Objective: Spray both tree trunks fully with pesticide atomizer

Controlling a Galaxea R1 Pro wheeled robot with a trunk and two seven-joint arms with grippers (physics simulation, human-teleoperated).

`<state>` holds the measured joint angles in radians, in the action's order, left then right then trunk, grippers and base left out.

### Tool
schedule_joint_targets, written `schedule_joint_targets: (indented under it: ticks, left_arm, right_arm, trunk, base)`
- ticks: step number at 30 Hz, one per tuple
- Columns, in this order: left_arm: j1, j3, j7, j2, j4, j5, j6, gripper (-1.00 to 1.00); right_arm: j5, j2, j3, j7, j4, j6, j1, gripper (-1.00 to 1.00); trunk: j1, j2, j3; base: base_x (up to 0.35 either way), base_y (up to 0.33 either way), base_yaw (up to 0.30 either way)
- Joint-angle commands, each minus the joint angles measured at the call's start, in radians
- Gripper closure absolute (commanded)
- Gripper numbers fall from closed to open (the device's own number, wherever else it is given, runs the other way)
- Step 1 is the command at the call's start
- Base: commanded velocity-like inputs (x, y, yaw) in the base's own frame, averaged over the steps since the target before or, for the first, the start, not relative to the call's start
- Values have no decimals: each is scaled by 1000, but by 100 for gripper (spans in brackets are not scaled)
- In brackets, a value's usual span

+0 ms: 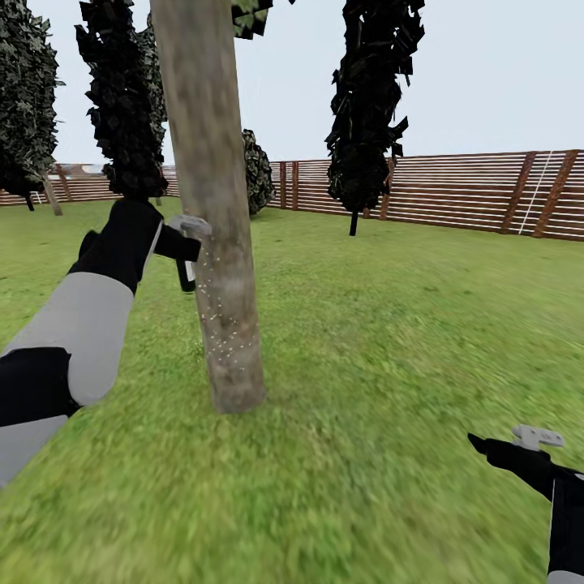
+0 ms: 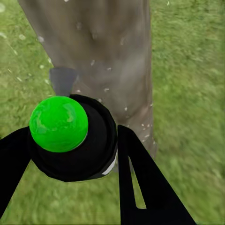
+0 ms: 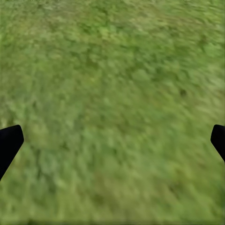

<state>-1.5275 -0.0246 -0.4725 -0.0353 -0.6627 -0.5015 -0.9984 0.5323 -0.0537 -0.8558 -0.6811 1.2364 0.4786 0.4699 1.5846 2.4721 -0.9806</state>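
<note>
The left arm (image 1: 77,324) is raised and extended forward, its grey forearm segment leading to a black wrist. The left gripper (image 1: 183,247) is closed on the pesticide atomizer (image 2: 77,140); in the left wrist view its black fingers (image 2: 145,187) flank the atomizer body on both sides. The right arm (image 1: 564,519) is held low and bent. The right gripper (image 1: 487,446) has its jaws spread wide and holds nothing; its fingertips (image 3: 8,143) appear at opposite edges of the right wrist view.

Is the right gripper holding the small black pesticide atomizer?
No, the right gripper has its black fingertips wide apart over bare green grass, with nothing between them.
</note>
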Motion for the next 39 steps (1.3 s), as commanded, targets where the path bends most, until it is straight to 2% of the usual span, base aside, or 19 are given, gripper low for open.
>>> schedule_joint_targets:
  ticks: [1,4,12,18,27,39]
  left_arm:
    - [-8,0,0,0,0,0,0,100]
    - [-29,0,0,0,1,0,-2,100]
    - [-34,1,0,1,9,-2,-3,100]
    - [-34,2,0,2,77,-1,-3,100]
    - [-34,2,0,2,89,-1,-3,100]
    - [-34,2,0,2,89,-1,-3,100]
  right_arm:
    - [0,0,0,0,0,0,0,-100]
    - [0,0,0,0,0,0,0,-100]
    - [0,0,0,0,0,0,0,-100]
    - [0,0,0,0,1,0,0,-100]
    - [0,0,0,0,1,0,0,-100]
    - [0,1,0,1,1,0,0,-100]
  trunk:
    - [0,0,0]
    - [0,0,0]
    - [0,0,0]
    - [0,0,0]
    - [0,0,0]
    - [0,0,0]
  base:
    - [0,0,0]
    - [0,0,0]
    - [0,0,0]
    - [0,-16,198]
    - [0,-291,42]
    - [0,-312,249]
